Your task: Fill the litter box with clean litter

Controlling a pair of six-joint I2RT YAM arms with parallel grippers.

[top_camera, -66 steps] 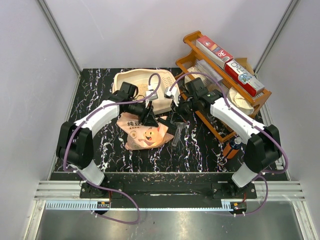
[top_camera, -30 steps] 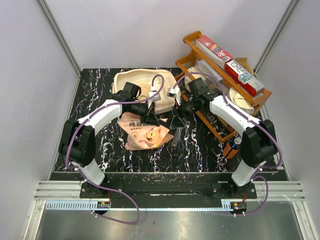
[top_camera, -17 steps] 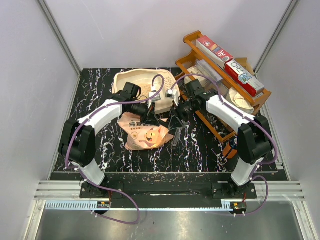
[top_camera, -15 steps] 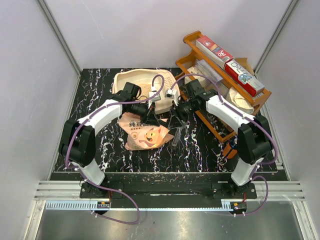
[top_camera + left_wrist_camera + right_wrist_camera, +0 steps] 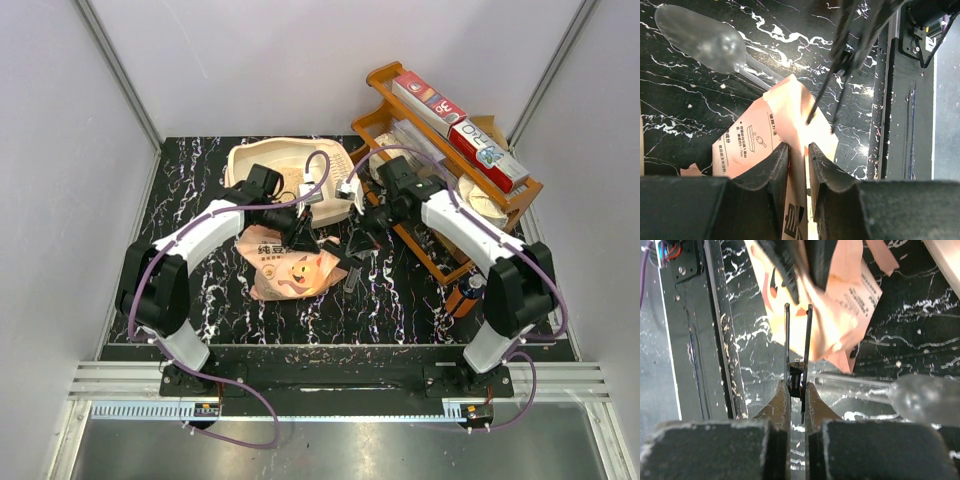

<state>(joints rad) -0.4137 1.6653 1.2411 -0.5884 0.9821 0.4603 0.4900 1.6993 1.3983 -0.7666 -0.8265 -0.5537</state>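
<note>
Pink-orange litter bag [image 5: 292, 268] lies flat just short of the cream litter box [image 5: 258, 153], top edge toward it; left gripper [image 5: 797, 150] straddles that edge, jaws slightly parted, right gripper [image 5: 796, 387] beside it, clamped on small black scissors.

Tabletop [image 5: 180, 180] — glossy black stone-look, veined white. The bag [image 5: 290, 265] is creased pink-orange printed film with a faint sheen. At the bag's twelve o'clock, the litter box [image 5: 240, 158] is smooth, matt cream plastic. At two o'clock, the rack [image 5: 382, 72] is brown varnished wood. Scoop [image 5: 700, 37] — clear, glossy plastic. Scissors [image 5: 796, 380]: thin black metal.
</note>
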